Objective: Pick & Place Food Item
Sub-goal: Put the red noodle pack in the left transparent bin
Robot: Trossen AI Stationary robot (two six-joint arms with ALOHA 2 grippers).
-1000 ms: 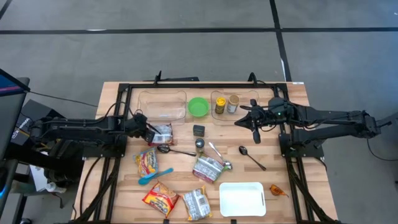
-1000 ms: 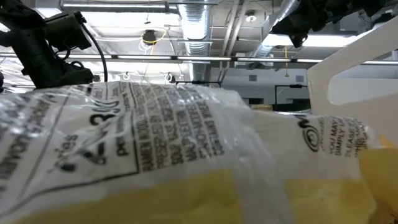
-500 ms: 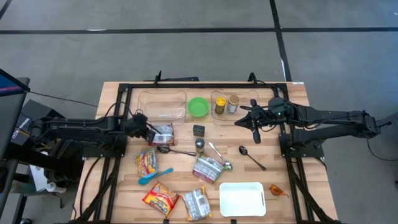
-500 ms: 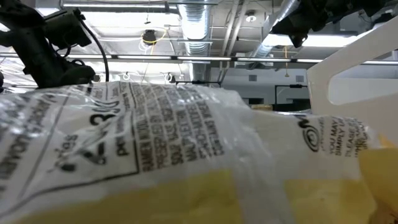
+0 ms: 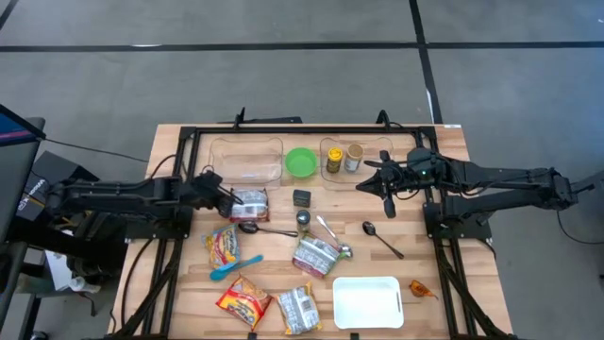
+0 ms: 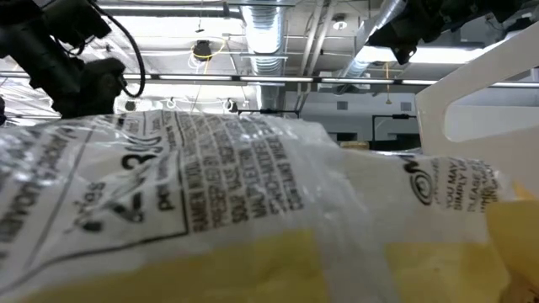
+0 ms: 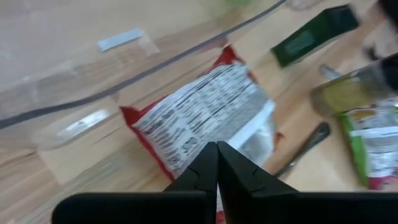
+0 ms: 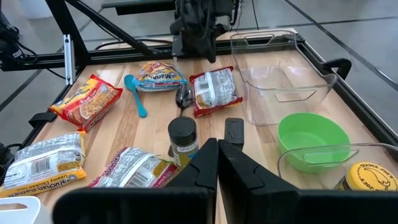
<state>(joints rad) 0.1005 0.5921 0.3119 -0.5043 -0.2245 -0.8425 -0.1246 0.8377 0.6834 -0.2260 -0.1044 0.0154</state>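
Left gripper [image 7: 217, 163] jaws pinch the red ramen packet [image 7: 208, 117]; low view shows a wrapper up close.

I work in a robotics lab or workshop hall, not a home kitchen. My wooden table [image 5: 189, 142] carries a black metal frame [image 5: 311, 127] and stands on a bare grey concrete floor [image 5: 283, 57] marked with dark lines. Overhead run exposed silver ventilation ducts [image 6: 268, 34], pipes and strip lights [image 6: 438, 55] under an open industrial ceiling.
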